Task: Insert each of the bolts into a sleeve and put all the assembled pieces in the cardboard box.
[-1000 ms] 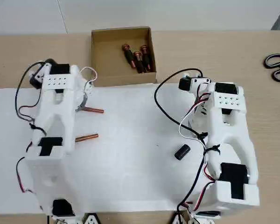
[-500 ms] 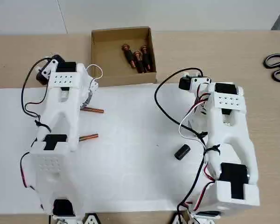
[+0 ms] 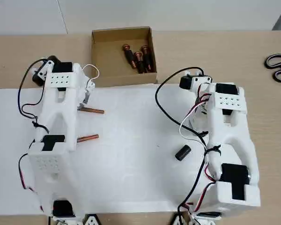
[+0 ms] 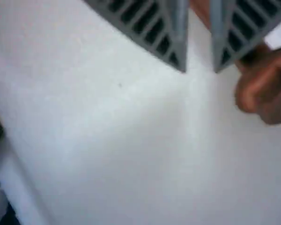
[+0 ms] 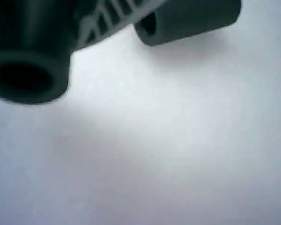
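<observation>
Left gripper (image 4: 200,68): fingers slightly parted, grasping nothing. The nearest bolt (image 3: 91,110) lies just beside them, toward the tabletop's middle, its long axis parallel to the near edge. The second bolt (image 3: 87,138) lies closer to the near edge. The left arm is clearly nearer to both. A loose sleeve (image 3: 182,153) lies right of centre. Right gripper (image 5: 79,37): seems clenched on a held sleeve (image 5: 25,70).

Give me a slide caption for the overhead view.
Two arms over a white sheet with two loose bolts and a sleeve; three assembled pieces lie in the cardboard box.
</observation>
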